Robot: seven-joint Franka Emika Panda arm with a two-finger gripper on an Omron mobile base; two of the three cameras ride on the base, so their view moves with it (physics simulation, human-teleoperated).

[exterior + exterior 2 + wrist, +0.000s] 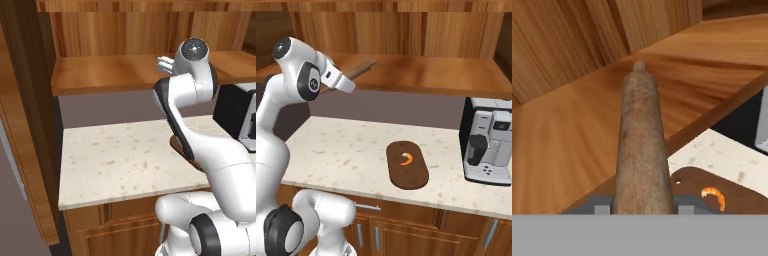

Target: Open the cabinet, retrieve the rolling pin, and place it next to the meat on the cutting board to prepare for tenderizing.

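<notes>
My gripper (639, 205) is shut on the rolling pin (639, 140), a tan wooden cylinder that points away from the hand over the cabinet's shelf (562, 150). From the right base view the rolling pin (360, 70) sticks out of the gripper (348, 79) just above the shelf's front edge. The cabinet stands open, its door (25, 125) swung to the left. On the counter below lies the dark oval cutting board (407, 167) with the small orange meat (406, 159) on it. The hand view also catches the board (732, 190) and the meat (714, 196).
A silver coffee machine (488, 147) stands on the counter right of the board. The speckled countertop (115, 160) stretches left of the arm. The open door juts out at the left of the counter. Lower cabinet fronts (406, 230) sit beneath.
</notes>
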